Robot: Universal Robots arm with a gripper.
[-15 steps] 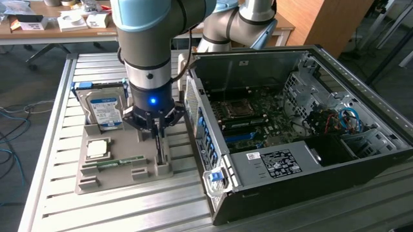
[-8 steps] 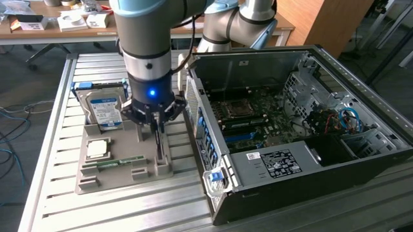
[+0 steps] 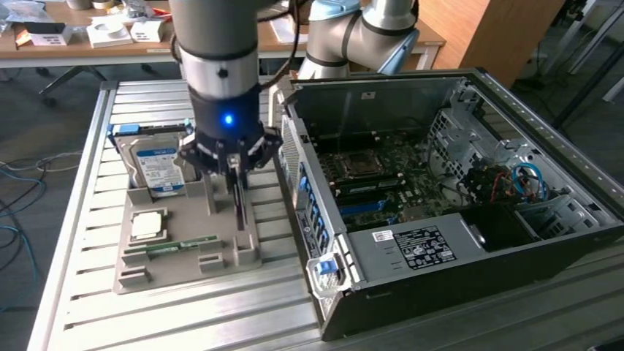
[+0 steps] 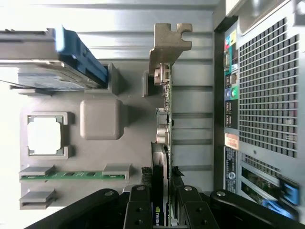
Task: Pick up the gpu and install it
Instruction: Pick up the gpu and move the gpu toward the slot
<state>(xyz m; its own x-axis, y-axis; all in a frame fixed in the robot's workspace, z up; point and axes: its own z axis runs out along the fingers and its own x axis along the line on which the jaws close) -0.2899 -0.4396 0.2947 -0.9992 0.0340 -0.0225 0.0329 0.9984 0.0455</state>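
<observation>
Clamps the gpu (image 4: pixel 162 138) between matte black fingers (image 4: pixel 141 210), one pressed to each face of the thin dark card. Card upright in the air above the grey moulded holder (image 3: pixel 137 274), with the notched pale metal bracket (image 4: pixel 167 45) at the end away from the gripper (image 3: pixel 235 172).

In the holder: a boxy hard drive (image 3: pixel 159 170) with a blue-white label, a square silvery processor (image 3: pixel 147 224) in its recess, and a slim green memory stick (image 3: pixel 183 246) standing on its long edge.

Just beside, on the exterior view's right, an open black computer case (image 3: pixel 390 95), perforated steel rear panel towards the holder, green board and blue cables inside.

Underneath, a ribbed aluminium tabletop (image 3: pixel 88 307) of long parallel slats. Beyond, wooden desks (image 3: pixel 78 47) with small boxes, and loose cables (image 3: pixel 20 175) on a grey floor.
</observation>
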